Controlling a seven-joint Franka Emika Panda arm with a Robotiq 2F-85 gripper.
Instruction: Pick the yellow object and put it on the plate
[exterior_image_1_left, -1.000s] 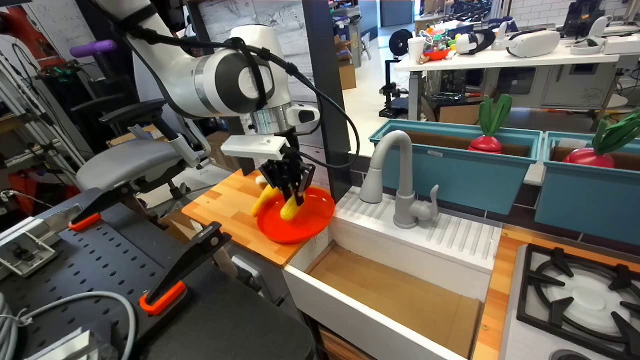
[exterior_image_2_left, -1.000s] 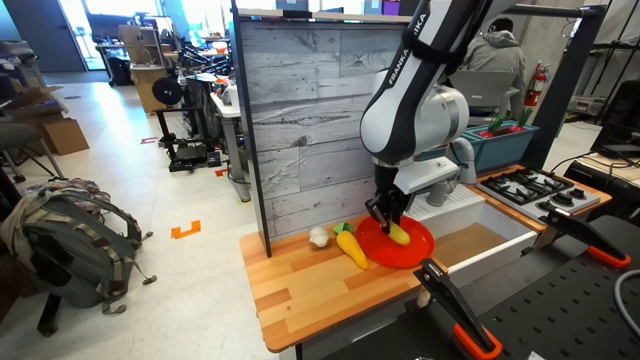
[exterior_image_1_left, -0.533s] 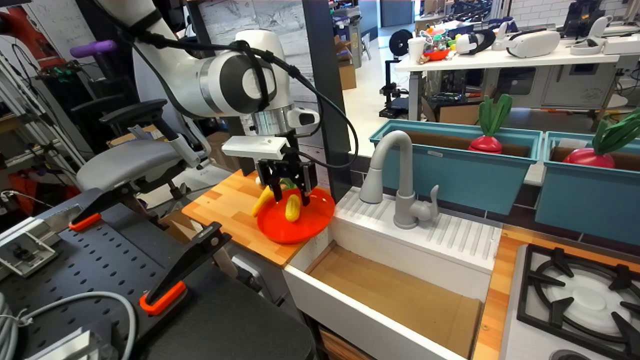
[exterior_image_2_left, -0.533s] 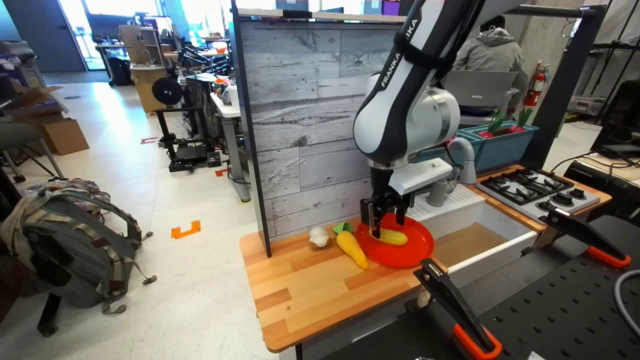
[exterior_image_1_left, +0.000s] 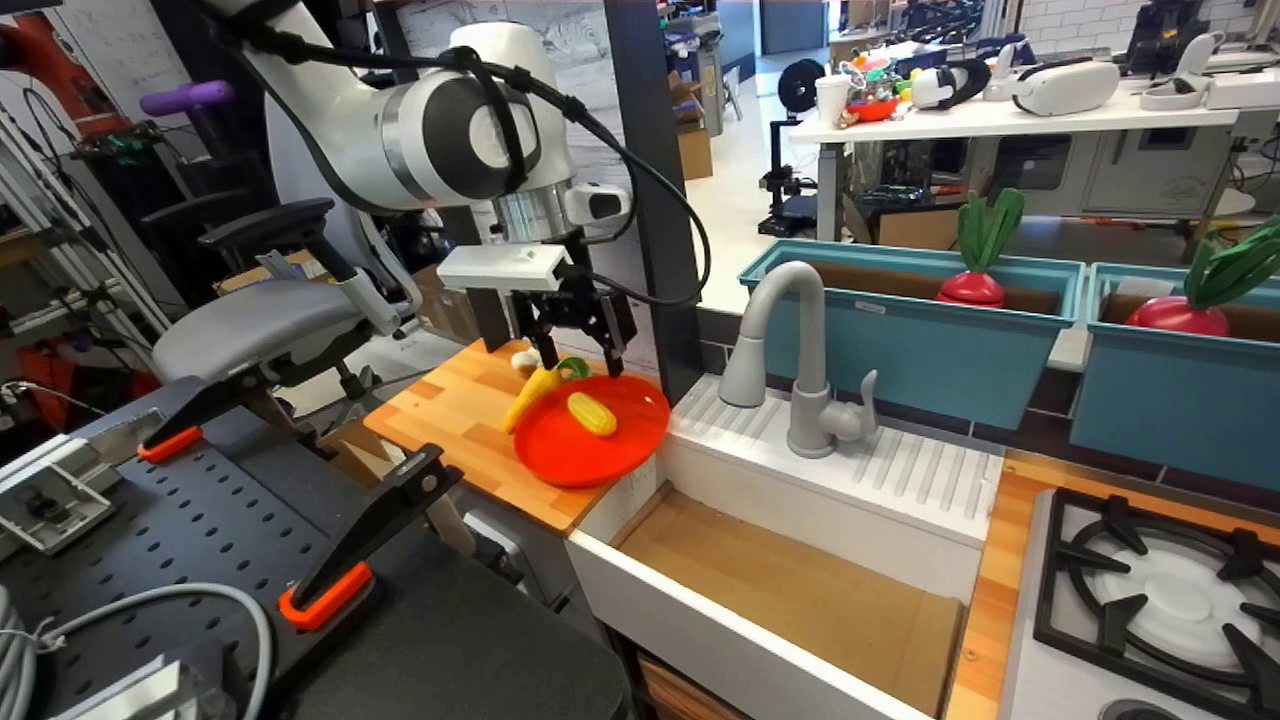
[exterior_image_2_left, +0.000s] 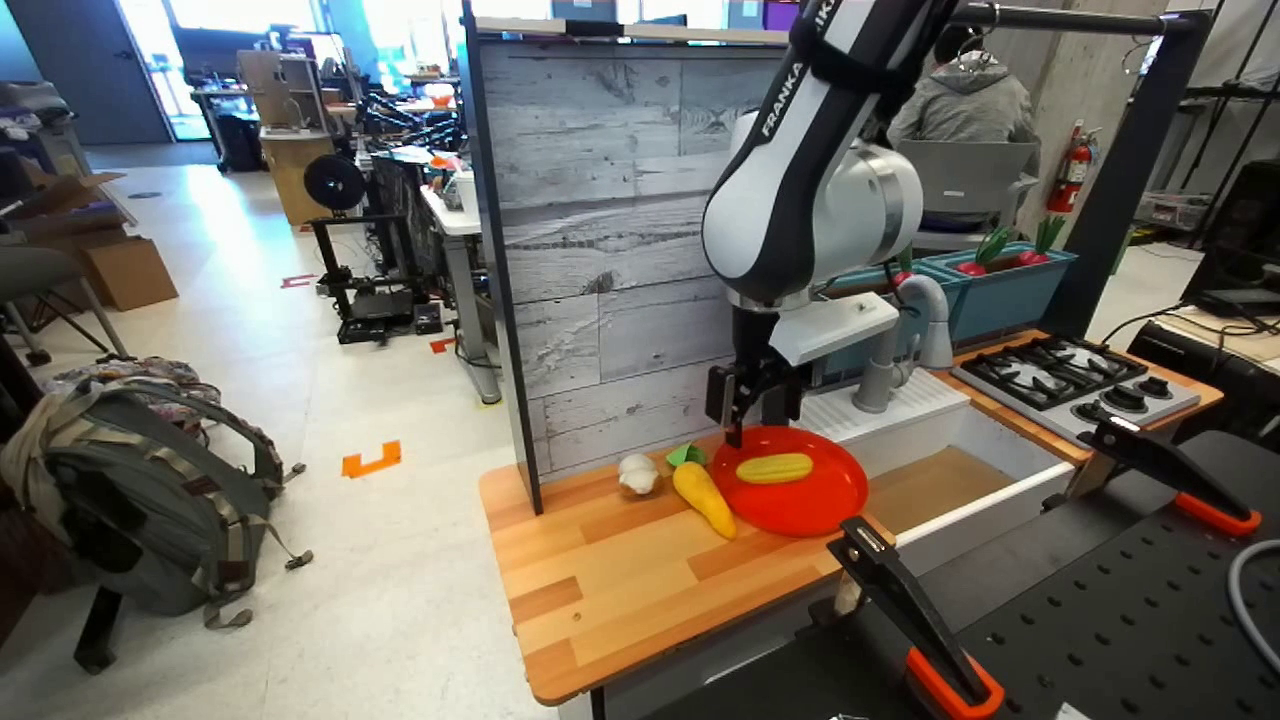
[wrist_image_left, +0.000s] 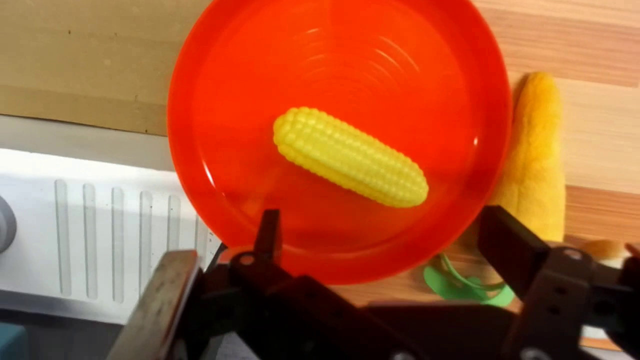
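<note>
The yellow object, a toy corn cob, lies on the round orange-red plate with plate surface showing all around it. Both exterior views agree: the corn rests on the plate, touched by nothing else. My gripper is open, with a wide gap between its fingers and nothing held. It hangs just above the plate's back edge, near the wooden panel, apart from the corn; in an exterior view the gripper is clearly higher than the cob.
A yellow-orange vegetable with a green top lies right beside the plate, and a white garlic bulb is close by. The sink and grey faucet adjoin the board. A wooden panel stands behind.
The jaws have opened and let go of the corn, which has dropped flat onto the plate and turned somewhat. The gripper has then risen and drawn back toward the panel.
</note>
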